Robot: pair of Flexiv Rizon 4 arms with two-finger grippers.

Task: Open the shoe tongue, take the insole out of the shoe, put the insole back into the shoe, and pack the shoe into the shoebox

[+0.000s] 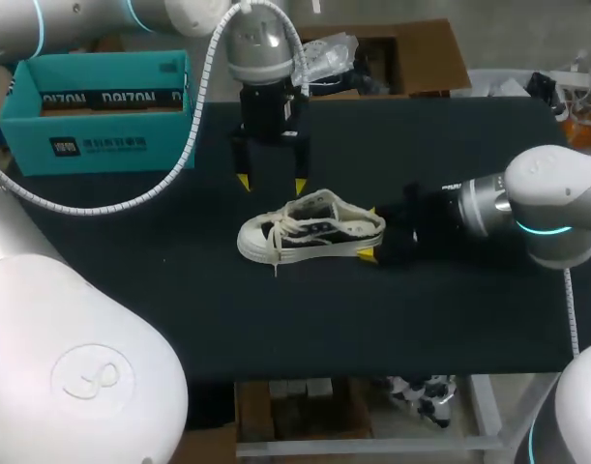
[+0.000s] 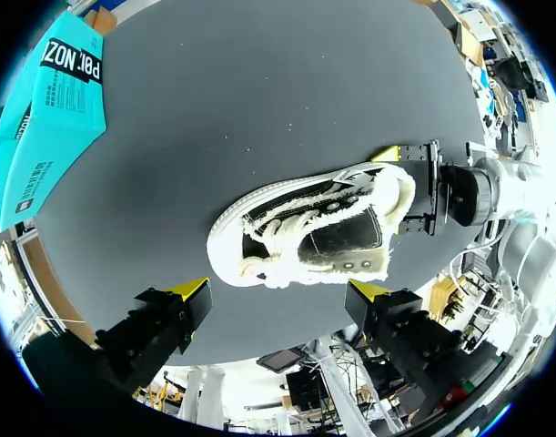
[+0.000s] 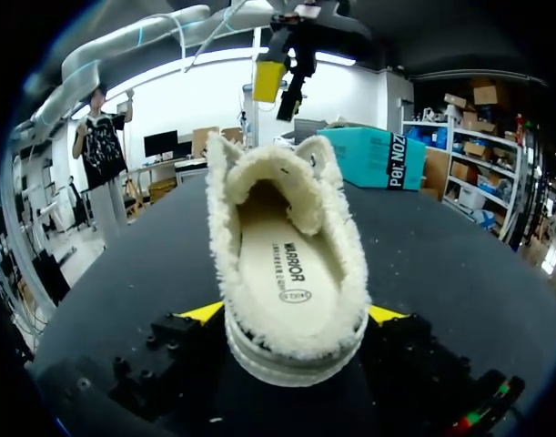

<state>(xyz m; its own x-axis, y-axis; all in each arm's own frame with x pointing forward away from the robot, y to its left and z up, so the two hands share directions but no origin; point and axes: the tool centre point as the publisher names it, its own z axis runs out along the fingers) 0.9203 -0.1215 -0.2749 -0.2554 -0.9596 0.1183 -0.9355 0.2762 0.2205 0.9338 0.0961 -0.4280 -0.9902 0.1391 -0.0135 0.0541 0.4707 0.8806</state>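
Your right pincer (image 3: 296,314) pinches the heel of the shoe (image 1: 310,229), a black canvas sneaker with a white rubber sole, white laces and fluffy cream lining, on the matte black tabletop (image 1: 179,300). Your left pincer (image 1: 272,183) hangs upright above the shoe, fingers spread. A teal cardboard shoebox (image 1: 102,111) sits well beyond the shoe's toe.
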